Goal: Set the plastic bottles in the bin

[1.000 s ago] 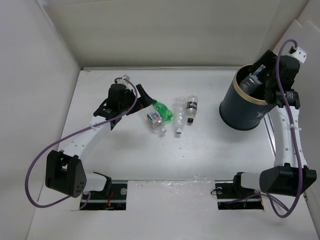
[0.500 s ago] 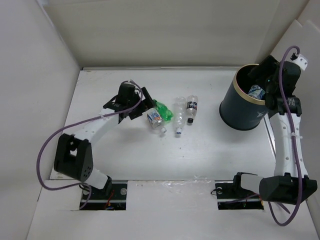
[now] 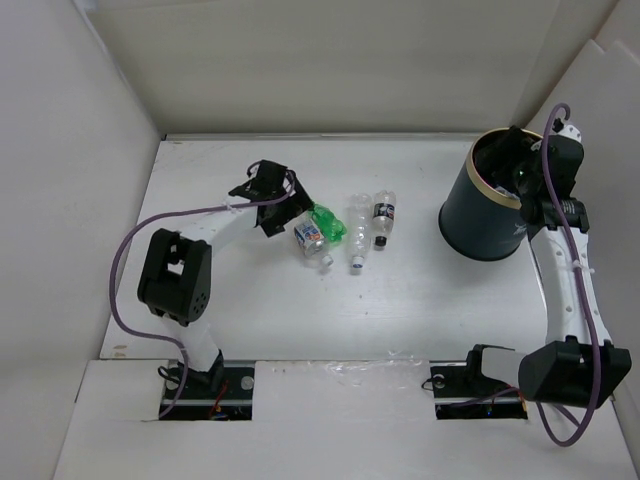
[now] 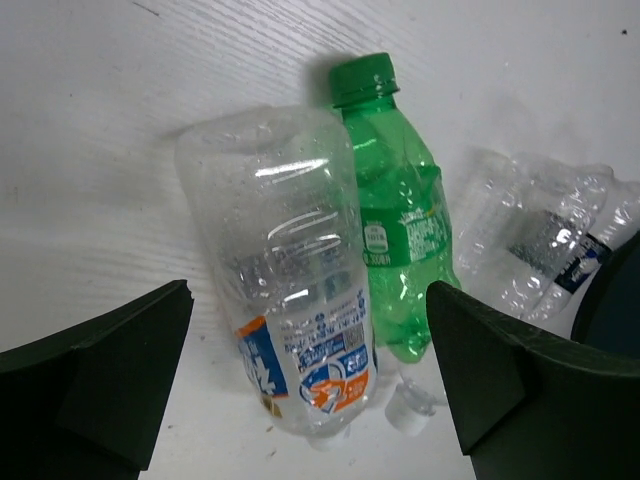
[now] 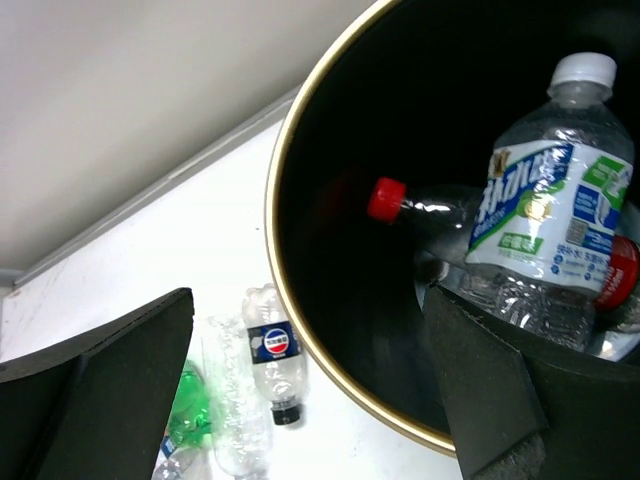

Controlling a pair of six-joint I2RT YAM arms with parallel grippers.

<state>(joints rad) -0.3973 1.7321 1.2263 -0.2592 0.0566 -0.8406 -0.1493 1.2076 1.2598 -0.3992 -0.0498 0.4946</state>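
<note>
Fingers (image 4: 100,370) on my left gripper (image 4: 308,310) spread wide, empty, over a blue-labelled bottle (image 4: 285,290) touching the green bottle (image 4: 395,220). My right gripper (image 5: 310,320), equally wide, hangs over the bin (image 5: 270,215).

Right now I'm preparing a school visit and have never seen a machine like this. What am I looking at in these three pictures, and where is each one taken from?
These are two robot arms bolted to a white table, each ending in a two-finger gripper. The wide picture comes from a fixed camera above. The other two come from cameras on the wrists, so the dark wedges at their lower corners are the fingers. Four bottles lie on the table: a green bottle, a blue-and-orange-labelled bottle, a plain clear bottle and a dark-labelled bottle. The left gripper is open over the first two, gripping nothing. The right gripper hangs open and empty over the bin, where a white-capped bottle and a red-capped bottle lie.
</note>
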